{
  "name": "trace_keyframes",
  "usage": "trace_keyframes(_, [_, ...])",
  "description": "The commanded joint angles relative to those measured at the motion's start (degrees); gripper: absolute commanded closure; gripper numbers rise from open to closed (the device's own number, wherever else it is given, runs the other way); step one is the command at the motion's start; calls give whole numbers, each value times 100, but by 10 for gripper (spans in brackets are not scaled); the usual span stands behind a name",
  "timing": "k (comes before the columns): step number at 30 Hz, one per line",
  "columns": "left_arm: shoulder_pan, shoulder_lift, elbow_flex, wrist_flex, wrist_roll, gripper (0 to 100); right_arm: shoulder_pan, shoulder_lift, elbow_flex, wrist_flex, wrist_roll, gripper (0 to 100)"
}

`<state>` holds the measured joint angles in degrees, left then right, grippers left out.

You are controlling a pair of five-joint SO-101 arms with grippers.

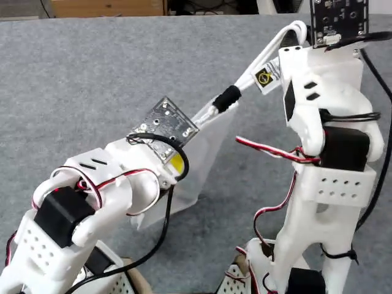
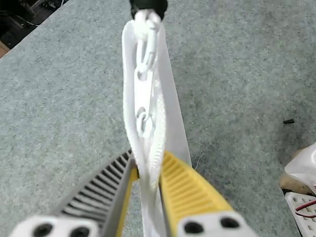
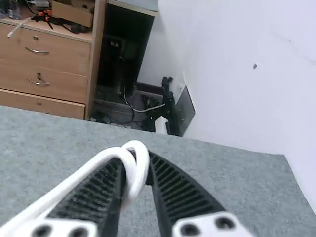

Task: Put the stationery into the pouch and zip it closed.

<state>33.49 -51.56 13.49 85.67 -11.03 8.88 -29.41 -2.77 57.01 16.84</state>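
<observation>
Pouch (image 1: 211,147) looks mid-zip: left gripper (image 2: 147,159) clamps its zipper edge, right gripper (image 3: 136,161) is pinched on the pull cord (image 3: 89,171); can't confirm full closure.

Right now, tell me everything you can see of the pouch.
The pouch is a see-through, frosted plastic bag held upright and tilted, its lower edge apparently on the grey table. Its white zip runs along the top, with a white pull clipped to a white cord through a black fitting. The left gripper has its jaws shut on the zip edge; the right gripper pinches the cord's loop. No contents are discernible.
</observation>
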Motion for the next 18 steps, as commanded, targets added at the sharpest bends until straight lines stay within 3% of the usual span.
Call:
trace_keyframes(1, [-207, -237, 31, 97, 62, 972, 510, -22, 215, -510, 53, 986])
trace_keyframes(18, [-268, -246, 145, 88, 413, 971, 1073, -13, 1631, -1890, 53, 986])
